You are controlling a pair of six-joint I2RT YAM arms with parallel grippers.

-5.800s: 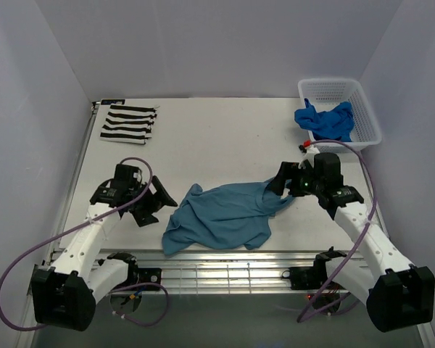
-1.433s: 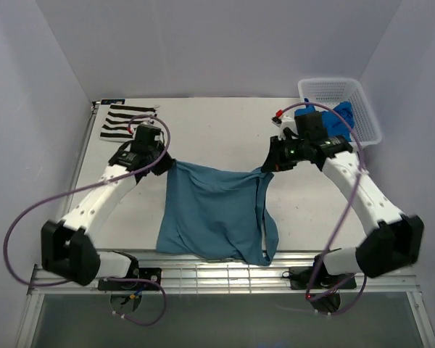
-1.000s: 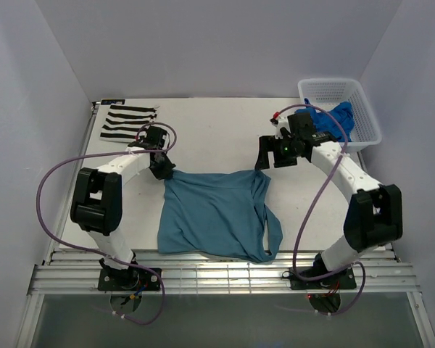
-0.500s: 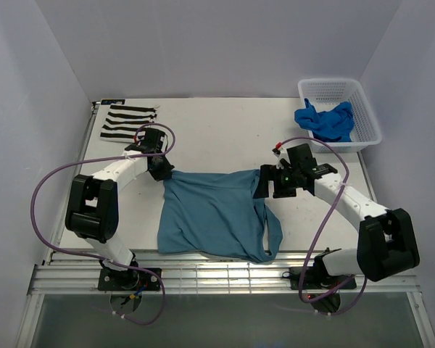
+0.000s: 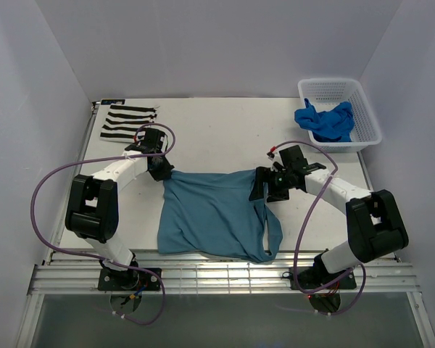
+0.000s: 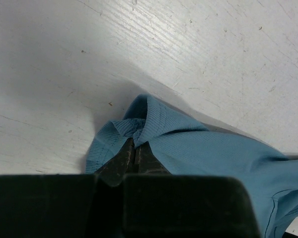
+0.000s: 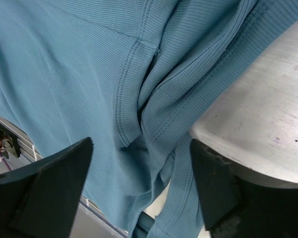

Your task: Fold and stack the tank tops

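Note:
The teal-blue tank top lies spread in the middle of the table, its lower hem hanging over the near edge. My left gripper is shut on its far left corner, and the left wrist view shows the fingertips pinching a bunched strap of teal cloth. My right gripper hovers open over the top's far right edge; its fingers stand wide apart above ribbed teal folds. The striped tank top lies folded at the far left. The royal blue tank top sits crumpled in the basket.
A white lattice basket stands at the far right corner. Purple cables loop off both arms. A metal rail runs along the table's near edge, and walls close in the left, right and back.
My right gripper, free of the cloth, has come nearer and lower, still over the teal top's far right corner. The left gripper has moved away and lower and has closed on the cloth.

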